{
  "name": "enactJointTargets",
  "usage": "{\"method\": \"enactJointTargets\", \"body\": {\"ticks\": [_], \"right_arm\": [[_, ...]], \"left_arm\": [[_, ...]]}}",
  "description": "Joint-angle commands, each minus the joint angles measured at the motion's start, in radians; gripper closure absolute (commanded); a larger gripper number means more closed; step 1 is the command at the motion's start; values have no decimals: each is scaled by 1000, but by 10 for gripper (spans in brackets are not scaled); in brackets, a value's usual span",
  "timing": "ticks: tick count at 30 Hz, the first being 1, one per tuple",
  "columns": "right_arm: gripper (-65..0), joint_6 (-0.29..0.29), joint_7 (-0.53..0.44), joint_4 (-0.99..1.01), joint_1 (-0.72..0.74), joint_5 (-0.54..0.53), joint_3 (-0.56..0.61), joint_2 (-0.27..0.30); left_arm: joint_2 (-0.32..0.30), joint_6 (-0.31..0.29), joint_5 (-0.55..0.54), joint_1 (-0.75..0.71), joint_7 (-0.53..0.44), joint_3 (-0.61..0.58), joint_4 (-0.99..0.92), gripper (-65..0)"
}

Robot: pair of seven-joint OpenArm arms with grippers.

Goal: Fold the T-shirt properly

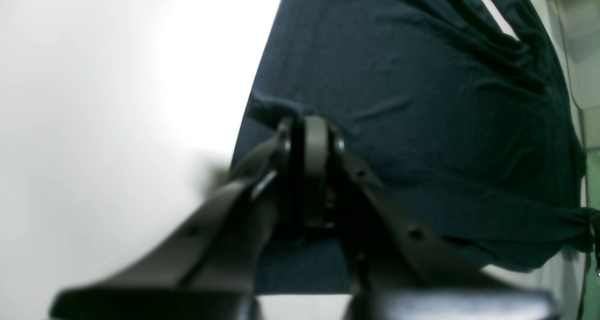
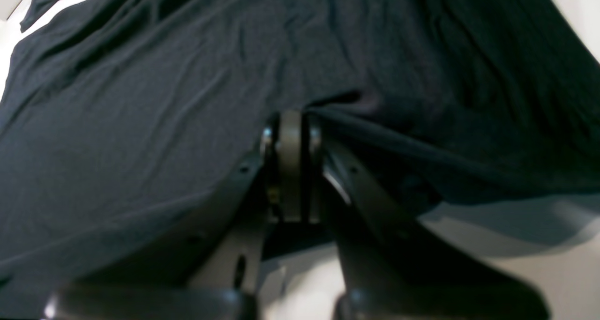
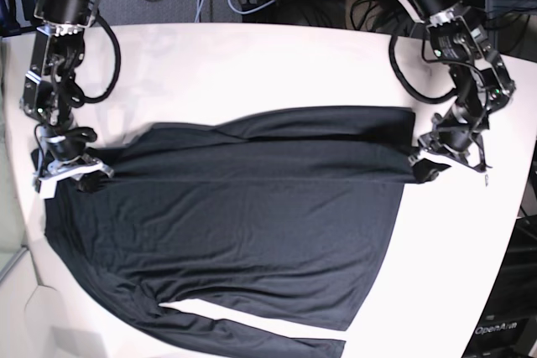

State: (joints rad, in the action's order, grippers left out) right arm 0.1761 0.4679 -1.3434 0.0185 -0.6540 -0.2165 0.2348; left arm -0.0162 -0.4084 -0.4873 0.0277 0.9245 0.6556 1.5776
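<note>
The shirt (image 3: 252, 224) lies spread on the white table (image 3: 252, 64), its long axis running across the base view from one gripper to the other. The right gripper (image 3: 77, 175) pinches one end of a fold line; the left gripper (image 3: 426, 165) pinches the opposite end. Both sets of jaws are closed on fabric, as each wrist view shows cloth bunched at the fingertips: left gripper (image 1: 311, 123), right gripper (image 2: 291, 118). A folded band already lies along the far edge, between the two grips. The main body and one sleeve (image 3: 252, 333) extend toward the near edge, away from both arms. Each arm reaches in from the far side, its wrist bent low over the table. Neither arm is nearer.
</note>
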Motion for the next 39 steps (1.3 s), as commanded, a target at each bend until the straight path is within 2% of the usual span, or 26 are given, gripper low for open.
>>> {"method": "enactJointTargets", "body": {"ticks": [1,16,19,24,26,32,36,39], "right_arm": [[-7,4,-25,-18,18,-10,-5,11],[-7,4,-25,-18,16,-10,-5,10],[-7,4,-25,-18,16,-10,-5,10],[-7,4,-25,-18,18,-10,-5,10],[-10,4,-25,-18,18,-10,-5,10],[-15,0,-25,-21,18,-10,-7,10],[-16,0,-25,-21,13,-10,-8,10],[-45,0,-25,-21,10,-10,-10,11]], "left_arm": [[-9,-7,-18,13,-22,-3,14,-20],[-20,-8,-12,11,-20,-3,-95,-24],[-20,-10,-14,-2,-20,-3,-90,-78],[-20,-10,-17,-30,-20,-3,-84,-259],[-20,-10,-18,-41,-20,-3,-76,-293],[-18,-13,-20,-81,-20,-3,-39,-295],[-11,-102,-18,-91,-15,-3,-6,-295],[-9,-123,-18,-88,-12,-3,-6,-295]]}}
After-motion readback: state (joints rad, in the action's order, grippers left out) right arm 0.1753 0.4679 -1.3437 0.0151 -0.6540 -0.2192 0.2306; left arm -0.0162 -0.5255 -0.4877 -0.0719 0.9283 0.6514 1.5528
